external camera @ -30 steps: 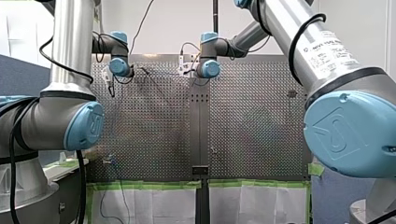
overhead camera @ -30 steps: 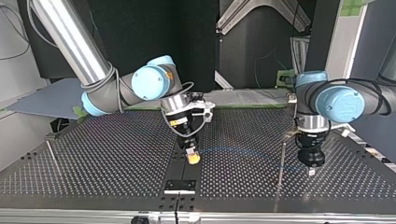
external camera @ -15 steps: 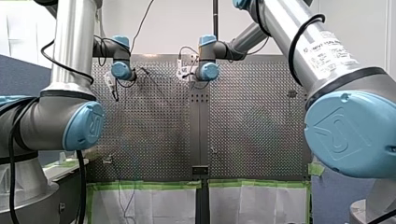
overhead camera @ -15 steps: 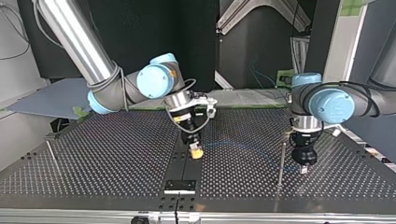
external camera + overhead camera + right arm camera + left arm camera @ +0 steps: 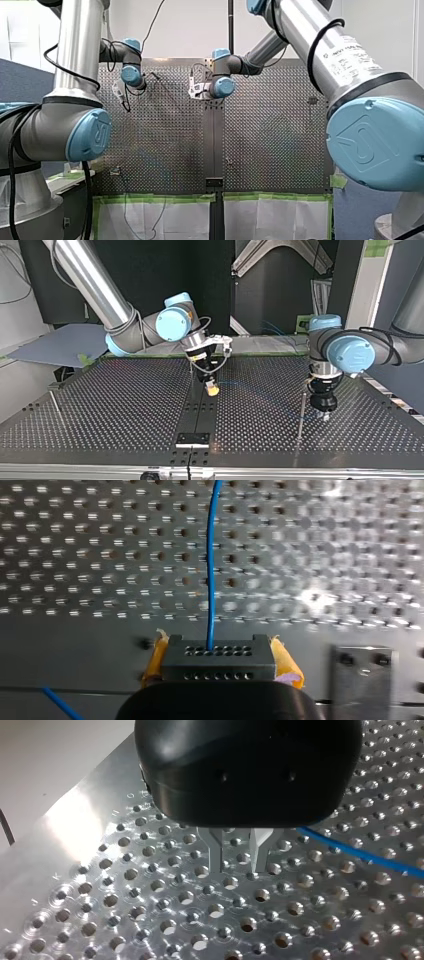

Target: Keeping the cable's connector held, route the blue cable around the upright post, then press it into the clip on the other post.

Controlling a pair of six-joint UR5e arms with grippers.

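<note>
My right gripper is shut on the black connector, which sits between its yellow pads. The blue cable runs straight out of the connector over the perforated table. In the top view my right gripper hangs low near the table's middle. My left gripper stands just beside the thin upright post. Its metal fingers stand apart with nothing between them, just above the holes. The blue cable lies on the table beside them. A second post stands at the top view's left.
A black plate is bolted to the table's centre strip near the top view's front edge; it also shows beside my right gripper as a plate. Green tape and white sheets line the table's near edge in the front view.
My right gripper has carried the connector away from the top view's front edge, toward the back. My left gripper has shifted slightly back beside the post.
</note>
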